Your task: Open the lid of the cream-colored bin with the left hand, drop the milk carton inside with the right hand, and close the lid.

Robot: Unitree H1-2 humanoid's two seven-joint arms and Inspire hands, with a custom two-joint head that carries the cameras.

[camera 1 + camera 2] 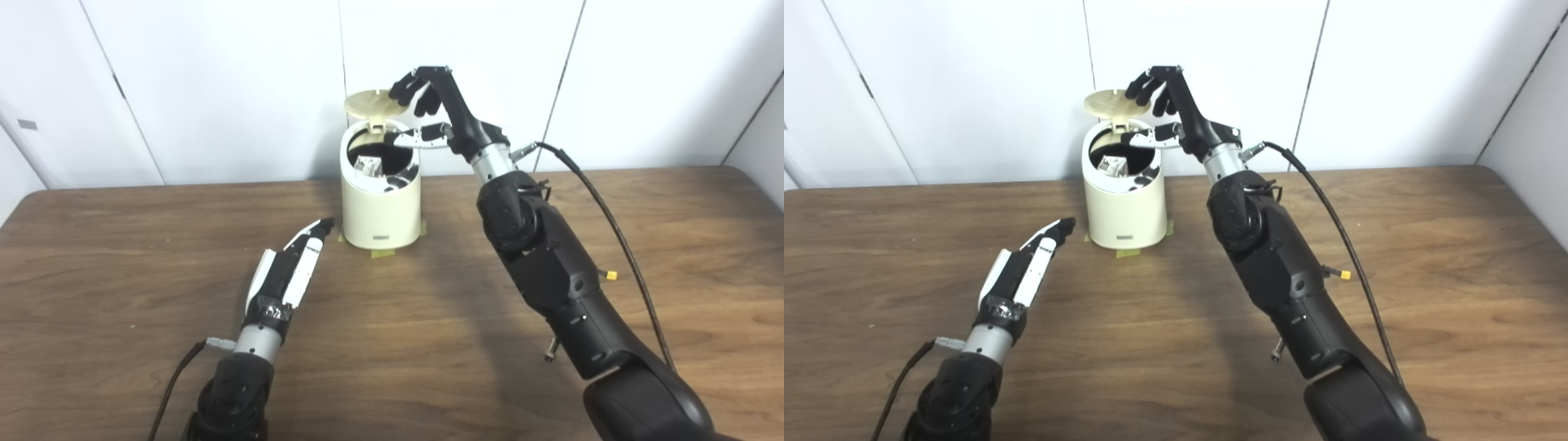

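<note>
One cream-colored bin [380, 208] is seen on the wooden counter [122, 245], its lid [372, 102] tipped up, and one milk carton [368, 165] is glimpsed inside, mostly hidden by the dark interior. The right robot hand [438, 110] is held over the rim, fingers curled and empty near the lid. The left robot hand [293, 266] is laid flat, released.

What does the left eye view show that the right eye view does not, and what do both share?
Only the left eye view: a small grey plate on the left wall. Only the right eye view: more bare table at the right. Both: the cream bin with lid raised, milk carton inside, right hand at the lid, left hand flat, holding nothing.
</note>
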